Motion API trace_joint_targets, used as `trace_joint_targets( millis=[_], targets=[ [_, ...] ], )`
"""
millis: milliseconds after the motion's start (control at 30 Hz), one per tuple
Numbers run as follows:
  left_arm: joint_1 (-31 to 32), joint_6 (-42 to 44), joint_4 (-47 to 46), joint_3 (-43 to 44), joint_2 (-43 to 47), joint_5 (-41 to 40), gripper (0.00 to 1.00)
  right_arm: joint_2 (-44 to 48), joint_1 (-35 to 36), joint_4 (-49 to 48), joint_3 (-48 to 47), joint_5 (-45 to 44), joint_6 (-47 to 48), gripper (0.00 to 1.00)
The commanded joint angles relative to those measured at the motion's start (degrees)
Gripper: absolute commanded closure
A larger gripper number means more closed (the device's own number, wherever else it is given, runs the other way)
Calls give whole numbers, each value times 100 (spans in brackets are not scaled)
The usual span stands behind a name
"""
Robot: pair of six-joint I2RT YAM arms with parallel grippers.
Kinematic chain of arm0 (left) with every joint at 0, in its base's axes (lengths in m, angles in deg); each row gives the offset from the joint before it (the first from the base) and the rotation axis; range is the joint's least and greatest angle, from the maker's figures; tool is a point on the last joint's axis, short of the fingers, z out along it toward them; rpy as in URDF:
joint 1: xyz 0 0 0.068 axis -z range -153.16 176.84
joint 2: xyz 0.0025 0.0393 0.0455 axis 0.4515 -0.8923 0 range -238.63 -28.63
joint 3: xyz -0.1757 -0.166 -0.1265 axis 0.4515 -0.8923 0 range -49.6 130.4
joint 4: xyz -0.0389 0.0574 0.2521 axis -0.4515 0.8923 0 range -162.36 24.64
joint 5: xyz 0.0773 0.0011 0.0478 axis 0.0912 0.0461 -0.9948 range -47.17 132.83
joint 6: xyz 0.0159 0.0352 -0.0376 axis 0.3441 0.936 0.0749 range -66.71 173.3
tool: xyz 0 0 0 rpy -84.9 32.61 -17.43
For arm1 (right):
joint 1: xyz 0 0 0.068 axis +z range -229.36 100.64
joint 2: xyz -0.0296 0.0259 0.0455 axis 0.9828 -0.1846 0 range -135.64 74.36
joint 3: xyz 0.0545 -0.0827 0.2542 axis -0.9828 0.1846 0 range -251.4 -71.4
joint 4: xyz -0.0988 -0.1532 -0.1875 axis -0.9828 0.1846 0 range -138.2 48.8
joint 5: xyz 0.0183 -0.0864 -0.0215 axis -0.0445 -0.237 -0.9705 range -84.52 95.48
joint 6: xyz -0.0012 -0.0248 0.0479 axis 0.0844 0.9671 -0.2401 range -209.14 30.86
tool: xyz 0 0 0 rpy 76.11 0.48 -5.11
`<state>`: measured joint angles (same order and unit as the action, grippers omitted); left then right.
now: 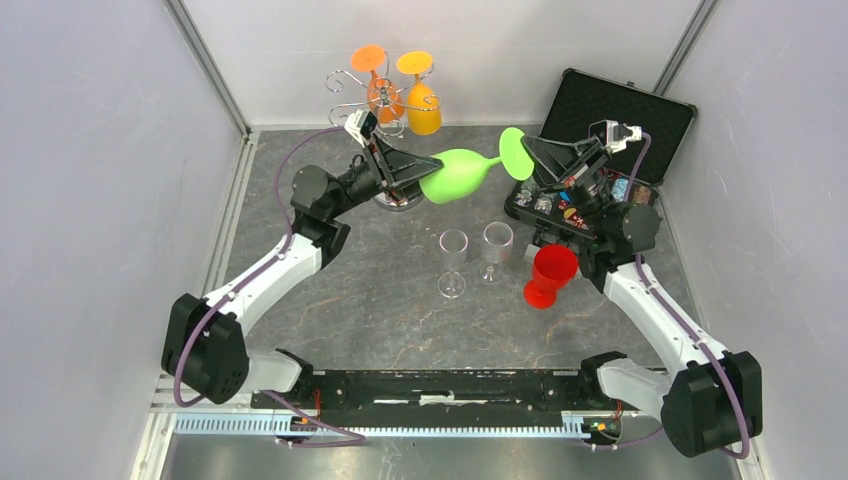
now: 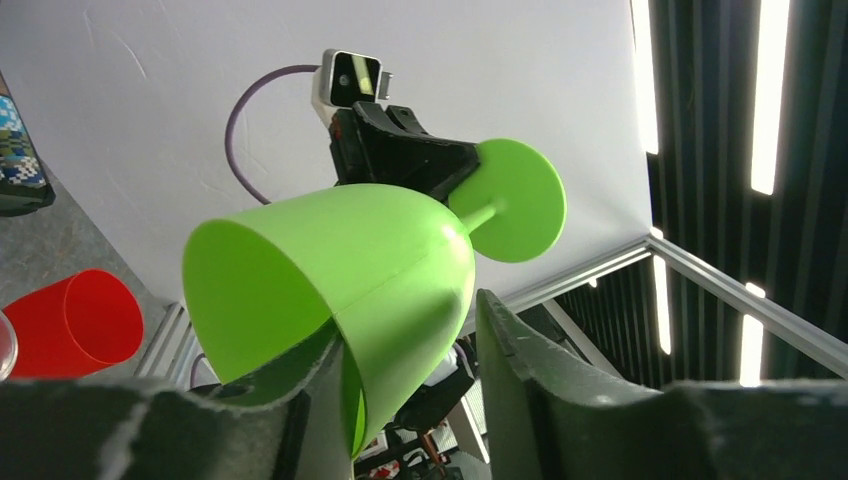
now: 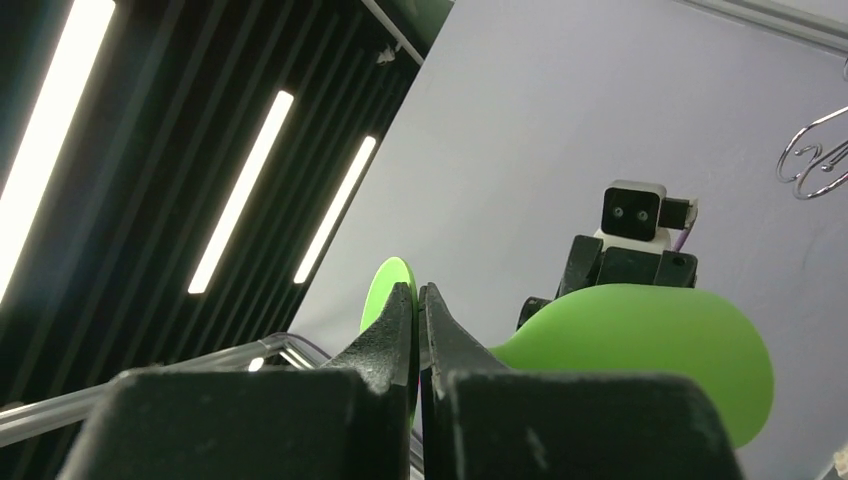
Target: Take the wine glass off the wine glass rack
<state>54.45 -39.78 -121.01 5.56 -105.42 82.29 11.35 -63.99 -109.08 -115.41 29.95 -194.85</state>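
I see the lime-green plastic wine glass [image 1: 455, 175] lying sideways in mid-air at upper centre, off the shiny silver wire rack [image 1: 350, 95] behind it. My right gripper [image 3: 418, 300] pinches its stem tight. My left gripper [image 1: 408, 188] straddles the bowl, but I cannot tell if it presses.

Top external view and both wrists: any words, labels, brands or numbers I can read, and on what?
No readable text in any view.
The small items in the black case: any print too small to read.
The green wine glass: no marking shows.

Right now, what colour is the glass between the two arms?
Wine glass: lime green, clearest in left wrist view.
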Motion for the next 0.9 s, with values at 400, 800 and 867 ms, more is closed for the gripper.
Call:
trace_joint_targets(
  millis=[400, 800, 867],
  targets=[
    [78, -188, -581, 91, 470, 252, 98, -203, -28, -887, 645, -653, -400, 100],
    [79, 99, -461, 83, 560, 282, 98, -257, -35, -890, 716, -663, -328, 100],
    [80, 235, -323, 105, 607, 268, 98, -265, -35, -908, 718, -663, -312, 100]
  ],
)
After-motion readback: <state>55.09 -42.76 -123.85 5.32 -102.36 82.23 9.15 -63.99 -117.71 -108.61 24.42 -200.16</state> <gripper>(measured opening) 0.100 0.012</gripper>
